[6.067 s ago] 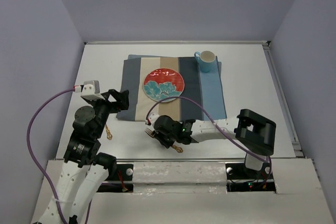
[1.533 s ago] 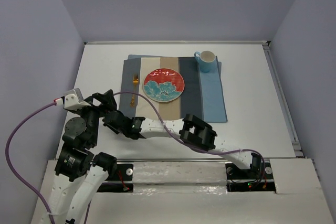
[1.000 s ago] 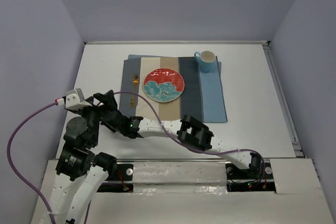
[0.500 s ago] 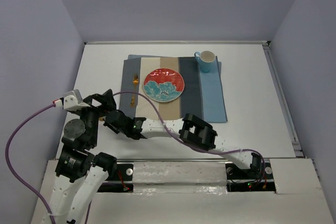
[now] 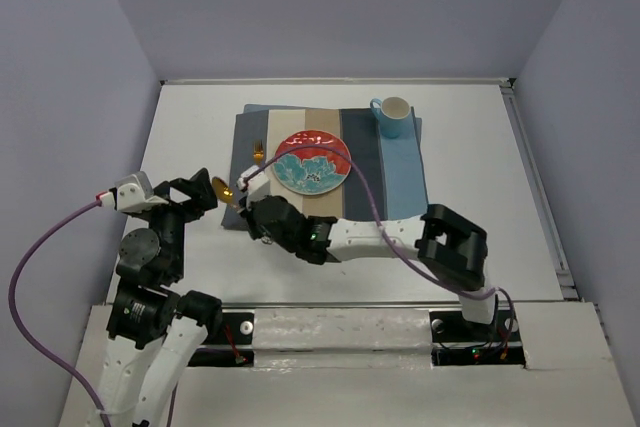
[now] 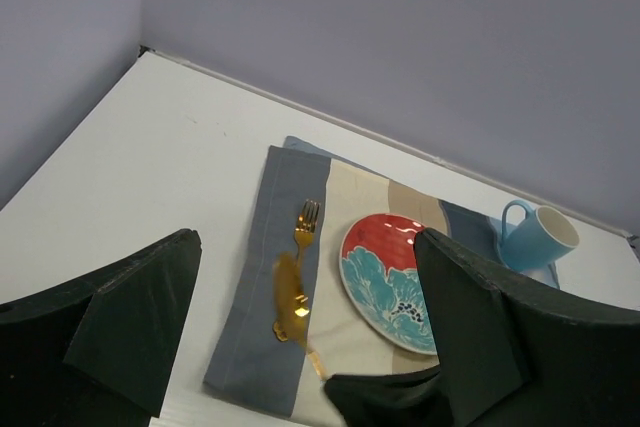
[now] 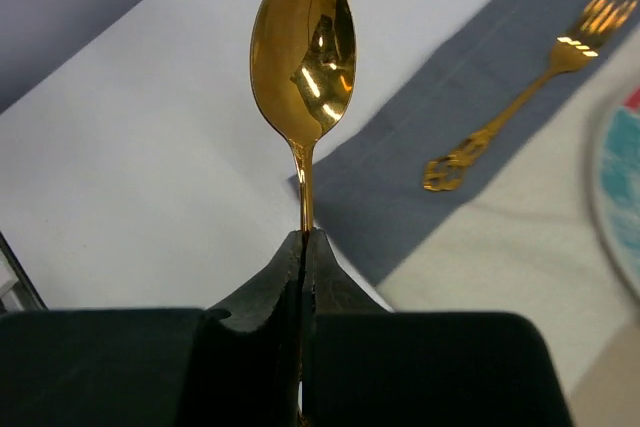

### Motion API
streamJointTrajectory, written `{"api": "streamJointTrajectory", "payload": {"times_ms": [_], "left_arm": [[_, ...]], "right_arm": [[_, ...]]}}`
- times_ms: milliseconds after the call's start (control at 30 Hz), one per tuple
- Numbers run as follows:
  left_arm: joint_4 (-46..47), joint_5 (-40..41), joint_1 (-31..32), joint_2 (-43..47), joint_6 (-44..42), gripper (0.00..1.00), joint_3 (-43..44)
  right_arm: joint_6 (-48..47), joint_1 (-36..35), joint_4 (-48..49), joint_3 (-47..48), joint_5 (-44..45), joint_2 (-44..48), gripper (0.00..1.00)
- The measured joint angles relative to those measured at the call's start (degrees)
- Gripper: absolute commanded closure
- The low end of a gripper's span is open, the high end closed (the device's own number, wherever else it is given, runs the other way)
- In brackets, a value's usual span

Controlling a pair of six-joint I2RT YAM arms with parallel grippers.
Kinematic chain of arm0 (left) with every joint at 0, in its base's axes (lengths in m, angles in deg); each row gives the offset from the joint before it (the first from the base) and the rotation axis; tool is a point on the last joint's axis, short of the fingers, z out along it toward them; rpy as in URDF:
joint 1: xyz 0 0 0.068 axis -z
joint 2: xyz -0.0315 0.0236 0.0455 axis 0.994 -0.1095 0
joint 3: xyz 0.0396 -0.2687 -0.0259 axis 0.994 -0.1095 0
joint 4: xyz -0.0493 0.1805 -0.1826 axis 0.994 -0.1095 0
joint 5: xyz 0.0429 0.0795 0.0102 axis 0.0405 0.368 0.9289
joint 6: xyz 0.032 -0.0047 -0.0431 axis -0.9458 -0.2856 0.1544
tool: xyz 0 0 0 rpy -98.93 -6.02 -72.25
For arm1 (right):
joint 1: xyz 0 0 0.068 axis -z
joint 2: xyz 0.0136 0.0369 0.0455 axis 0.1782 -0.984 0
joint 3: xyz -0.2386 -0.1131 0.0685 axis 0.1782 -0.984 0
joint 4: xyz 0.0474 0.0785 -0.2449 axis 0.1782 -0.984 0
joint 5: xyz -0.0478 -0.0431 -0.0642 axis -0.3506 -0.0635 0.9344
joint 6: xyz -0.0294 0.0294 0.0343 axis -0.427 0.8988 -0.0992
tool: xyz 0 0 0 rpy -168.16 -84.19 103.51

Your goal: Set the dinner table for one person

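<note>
**Between the right jaws: a thin pinch**

Below the right gripper [image 7: 303, 247] lies the dinner table [image 5: 480, 147], with the placemat [image 7: 400, 207] and its grey stripe just ahead. We see the jaws clamped on the handle end of the gold spoon [image 7: 303, 47], its bowl sticking out in front. So slim a hold could let it pivot or slip. The fork [image 7: 520, 97] lies ahead and to one side, where a low pass could knock it. The left gripper [image 5: 195, 195], spread wide and empty, hovers close beside, so the arms might clash.
</note>
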Motion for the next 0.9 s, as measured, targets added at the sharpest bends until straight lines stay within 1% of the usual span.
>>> {"api": "streamJointTrajectory", "payload": {"times_ms": [67, 100, 133, 200, 267, 333, 433, 533, 700, 900], "left_arm": [[0.2, -0.5, -0.5, 0.0, 0.0, 0.01, -0.3], [0.1, -0.6, -0.5, 0.0, 0.0, 0.01, -0.4], [0.2, -0.9, -0.5, 0.0, 0.0, 0.01, -0.6], [0.1, -1.4, -0.5, 0.0, 0.0, 0.01, -0.7], [0.1, -1.6, -0.5, 0.1, -0.1, 0.01, -0.7], [0.2, -2.0, -0.7, 0.3, -0.1, 0.01, -0.7], [0.4, -2.6, -0.9, 0.3, -0.1, 0.01, -0.7], [0.6, -3.4, -0.9, 0.3, -0.1, 0.01, -0.7], [0.6, -4.3, -0.9, 0.3, -0.1, 0.01, -0.7], [1.0, -4.9, -0.9, 0.1, -0.1, 0.01, -0.7]], "right_arm": [[1.2, 1.7, 1.7, -4.6, 1.3, 5.0, 1.00], [2.0, 3.6, 3.2, -8.7, 2.3, 7.9, 1.00], [2.1, 5.0, 3.3, -9.4, 2.6, 9.8, 1.00], [3.2, 9.6, 4.2, -14.3, 3.8, 14.0, 1.00], [4.5, 15.8, 4.2, -20.0, 5.2, 18.5, 1.00], [5.4, 21.4, 3.9, -24.0, 6.4, 21.6, 1.00], [6.0, 27.3, 3.5, -29.0, 6.4, 25.1, 1.00], [5.9, 30.3, 3.1, -31.4, 5.8, 26.7, 1.00], [6.2, 34.1, 2.7, -32.4, 4.3, 26.4, 1.00], [6.3, 37.4, 3.0, -32.1, 2.7, 21.5, 1.00]]}}
